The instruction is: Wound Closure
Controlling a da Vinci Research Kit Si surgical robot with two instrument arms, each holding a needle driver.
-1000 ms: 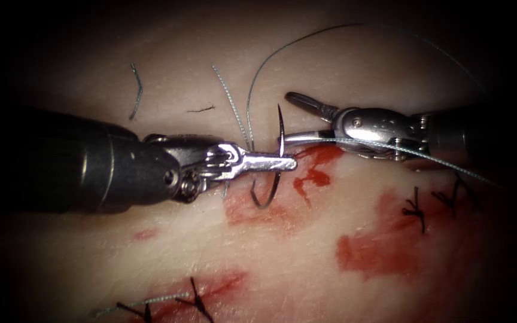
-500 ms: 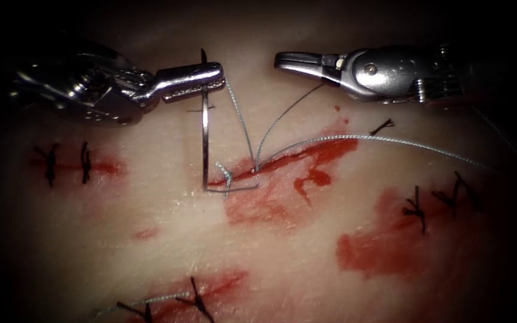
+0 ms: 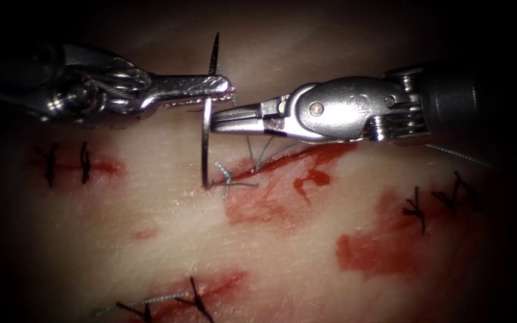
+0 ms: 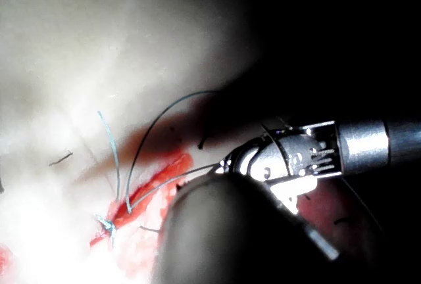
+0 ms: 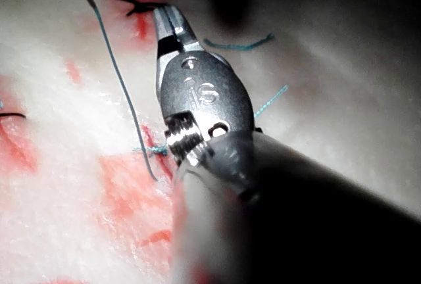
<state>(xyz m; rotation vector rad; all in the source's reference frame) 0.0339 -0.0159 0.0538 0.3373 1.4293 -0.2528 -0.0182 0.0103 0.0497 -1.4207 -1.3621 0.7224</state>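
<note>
My left tool [image 3: 225,88] comes in from the left with its jaws shut on the curved needle [image 3: 203,143] close to its point. The point stands up free above the jaws. From there the needle curves down to the tissue [image 3: 169,251], just left of the cut [image 3: 294,157]. I cannot tell whether its lower end is in the tissue. My right tool [image 3: 212,124] reaches in from the right and its tip is near the needle at mid-curve, below the left jaws. It does not hold the needle. Thread [image 3: 257,157] rises from the cut, with a knot [image 3: 226,175] at the cut's left end.
Red fluid [image 3: 384,245] stains the tissue right of and below the cut. Dark finished stitches sit at the left [image 3: 83,162], the right [image 3: 415,209] and the lower edge [image 3: 197,299]. In the right wrist view, thread [image 5: 118,80] runs beside the right tool [image 5: 197,93].
My left tool lifted the needle up and to the left, away from the cut. In the last half second my right tool moved down and left until its tip was near the needle.
</note>
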